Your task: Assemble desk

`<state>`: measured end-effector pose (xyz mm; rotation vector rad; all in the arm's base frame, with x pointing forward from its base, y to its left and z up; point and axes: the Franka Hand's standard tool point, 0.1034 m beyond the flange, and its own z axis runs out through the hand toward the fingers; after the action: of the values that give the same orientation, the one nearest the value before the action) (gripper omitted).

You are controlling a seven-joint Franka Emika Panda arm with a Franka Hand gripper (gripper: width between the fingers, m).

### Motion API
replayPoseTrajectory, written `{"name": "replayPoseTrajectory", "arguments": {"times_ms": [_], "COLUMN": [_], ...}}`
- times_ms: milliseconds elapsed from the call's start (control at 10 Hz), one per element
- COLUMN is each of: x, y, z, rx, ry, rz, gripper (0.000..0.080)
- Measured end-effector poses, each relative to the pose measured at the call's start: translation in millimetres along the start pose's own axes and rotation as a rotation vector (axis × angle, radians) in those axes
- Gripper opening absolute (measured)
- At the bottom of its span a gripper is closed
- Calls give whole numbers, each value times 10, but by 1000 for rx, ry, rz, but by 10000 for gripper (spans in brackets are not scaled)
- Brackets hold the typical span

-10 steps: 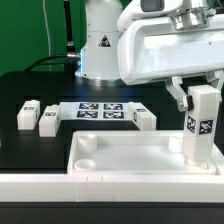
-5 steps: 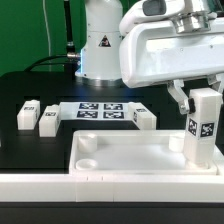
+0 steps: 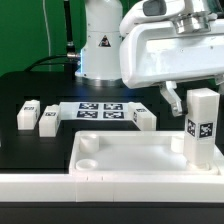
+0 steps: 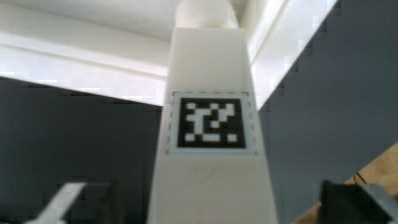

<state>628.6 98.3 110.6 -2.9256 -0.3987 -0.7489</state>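
The desk top [image 3: 120, 160] lies flat on the black counter [image 3: 15, 150] nearest the camera. One leg [image 3: 203, 125] stands upright in its corner on the exterior view's right. Whether it is fully seated in the socket, I cannot tell.

The fingers [image 3: 171, 97] flank the upper end of that leg but stand wide, with a gap on each side in the wrist view. They have hold of nothing.

Three loose legs [image 3: 27, 115] [image 3: 48, 120] [image 3: 145, 117] lie beyond the top, either side of the marker board [image 3: 100, 111].

I judge the legs to be light, stiff, smooth plastic that won't crush but may slip or twist in a loose pinch. The square section helps — I'd clamp two opposite flat faces near the upper end, keeping clear of the tag. The top looks too broad to span, so only its rim offers a hold. Being light, it may skate on the counter if I push sideways.
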Motion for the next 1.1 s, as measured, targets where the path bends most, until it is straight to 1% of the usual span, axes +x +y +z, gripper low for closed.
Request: {"name": "replayPoseTrajectory", "arguments": {"times_ms": [100, 200, 400, 600, 700, 900, 1000, 1100], "x": [39, 76, 133, 195, 168, 151, 138, 66], "y": [-5, -20, -12, -27, -24, -56, -37, -63], "z": [-48, -86, -162, -251, -226, -214, -206, -181], "rx": [2, 3, 6, 14, 14, 29, 25, 27], "ry": [2, 6, 6, 0, -5, -29, -25, -47], "rz": [-2, -5, -6, 4, 5, 13, 25, 102], "gripper": [628, 644, 649, 649, 649, 649, 649, 649]}}
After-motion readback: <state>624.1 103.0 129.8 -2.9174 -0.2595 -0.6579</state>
